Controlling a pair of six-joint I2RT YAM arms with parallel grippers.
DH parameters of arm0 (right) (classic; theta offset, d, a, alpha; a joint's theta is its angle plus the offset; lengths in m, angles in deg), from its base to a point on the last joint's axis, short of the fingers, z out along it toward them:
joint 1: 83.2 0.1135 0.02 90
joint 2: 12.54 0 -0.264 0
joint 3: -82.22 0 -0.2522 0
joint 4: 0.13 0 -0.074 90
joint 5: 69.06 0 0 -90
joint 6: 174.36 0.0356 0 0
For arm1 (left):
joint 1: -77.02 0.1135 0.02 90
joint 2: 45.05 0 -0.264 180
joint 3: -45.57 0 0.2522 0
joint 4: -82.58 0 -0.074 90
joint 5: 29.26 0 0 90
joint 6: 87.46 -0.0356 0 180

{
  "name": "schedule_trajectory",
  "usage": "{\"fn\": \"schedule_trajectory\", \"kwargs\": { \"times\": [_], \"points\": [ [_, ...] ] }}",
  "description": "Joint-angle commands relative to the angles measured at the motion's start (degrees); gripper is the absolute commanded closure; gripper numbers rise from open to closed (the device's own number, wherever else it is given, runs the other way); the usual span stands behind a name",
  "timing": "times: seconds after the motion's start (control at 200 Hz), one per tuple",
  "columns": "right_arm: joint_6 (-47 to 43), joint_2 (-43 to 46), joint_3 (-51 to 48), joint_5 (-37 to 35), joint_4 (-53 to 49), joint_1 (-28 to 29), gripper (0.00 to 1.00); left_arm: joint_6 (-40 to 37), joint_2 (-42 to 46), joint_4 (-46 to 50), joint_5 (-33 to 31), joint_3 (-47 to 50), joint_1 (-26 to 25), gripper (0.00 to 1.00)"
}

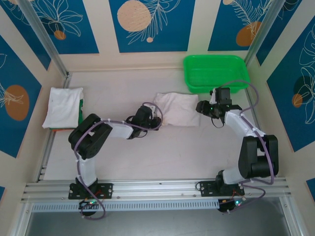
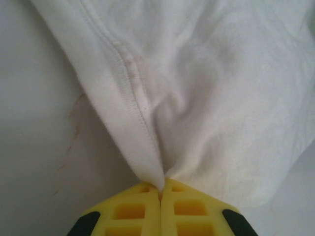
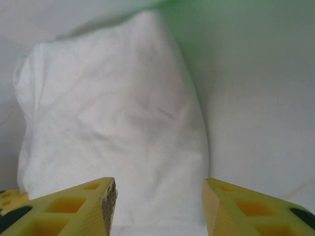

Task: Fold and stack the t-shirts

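A folded white t-shirt (image 1: 178, 108) lies in the middle of the table. My left gripper (image 1: 153, 116) is shut on its left edge, and the hemmed cloth (image 2: 147, 123) is pinched between the yellow fingers (image 2: 133, 211). My right gripper (image 1: 203, 107) hovers open at the shirt's right edge; the shirt (image 3: 113, 137) spreads out ahead of its parted yellow fingers (image 3: 78, 209), with nothing between them. A second folded white t-shirt (image 1: 62, 106) lies at the far left of the table.
A green mesh basket (image 1: 215, 73) stands at the back right, just behind my right gripper. Something green and red peeks from under the left shirt (image 1: 80, 109). An aluminium rail (image 1: 157, 188) runs along the near edge.
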Motion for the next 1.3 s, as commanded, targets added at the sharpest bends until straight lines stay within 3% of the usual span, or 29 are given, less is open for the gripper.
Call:
{"fn": "schedule_trajectory", "kwargs": {
  "times": [0.0, 0.245, 0.41, 0.535, 0.66, 0.975, 1.14, 1.295],
  "points": [
    [4.6, 4.59, -4.68, 0.41, 0.82, -0.53, 0.49, 1.45, 1.4, -5.86, 1.61, -2.58, -0.33, 1.0],
    [7.29, 10.62, -14.31, 2.68, 7.12, 2.19, 0.48, 2.59, 10.87, -0.97, 0.46, -8.77, -0.07, 1.0],
    [1.36, 14.18, -17.54, -1.52, 15.47, 9.86, 0.42, 2.22, 14.58, 8.33, 0.87, -18.0, -0.07, 1.0],
    [-6.32, 14.93, -18.15, -6.72, 22.87, 17.0, 0.3, 1.17, 16.65, 11.78, 1.42, -21.85, -0.05, 1.0],
    [-9.86, 10.29, -15.11, -10.5, 27.27, 19.73, 0.21, 1.29, 19.89, 12.22, 2.02, -22.37, -0.06, 1.0],
    [-1.11, -6.89, -5.83, -17.79, 26.8, 18.29, 0.24, -3.45, 30.93, 16.96, -4.21, -20.21, 0.84, 1.0],
    [5.17, -9.6, -5.52, -14.81, 26.55, 13.71, 0.39, -5.54, 36.82, 19.02, -7.82, -17.65, 2.54, 1.0],
    [3.69, -7.78, -3.45, -11.95, 25.69, 11.73, 0.83, -6.86, 39.87, 20.5, -9.54, -16.86, 3.75, 1.0]
  ]
}}
